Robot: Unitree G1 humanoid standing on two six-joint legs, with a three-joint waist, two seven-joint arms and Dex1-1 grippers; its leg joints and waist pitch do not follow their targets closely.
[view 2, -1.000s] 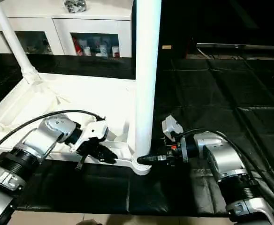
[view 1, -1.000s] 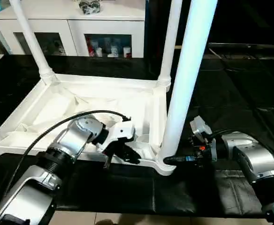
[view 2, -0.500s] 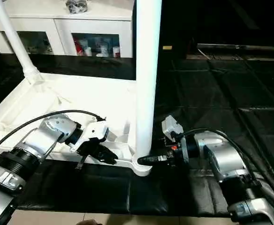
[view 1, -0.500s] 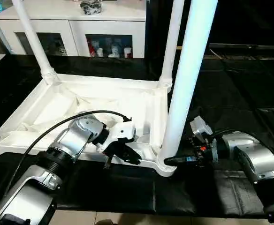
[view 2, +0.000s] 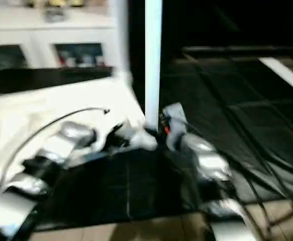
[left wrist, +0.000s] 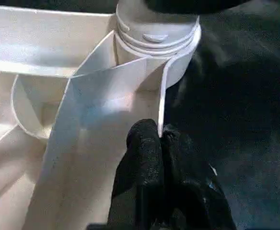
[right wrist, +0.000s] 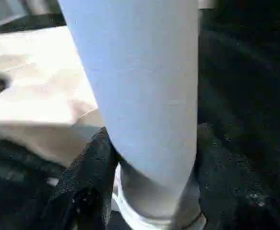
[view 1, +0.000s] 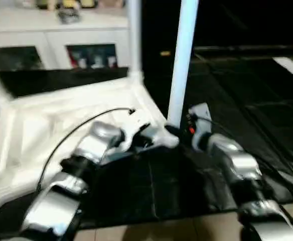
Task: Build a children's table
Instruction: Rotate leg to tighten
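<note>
My left pincer (left wrist: 160,143) pressed together on rim of upturned table top (left wrist: 101,96), steadying corner socket. Right pincer (right wrist: 149,191) pinching leg (right wrist: 135,86) just above socket, keeping leg upright there.

Both head views are smeared by motion blur; outlines of the silver forearms are softened. Strong glare is seen on the white tabletop (view 1: 61,115) and upright leg (view 1: 182,60), while the black mat (view 1: 247,95) is left dim. Wrist views are sharper.
</note>
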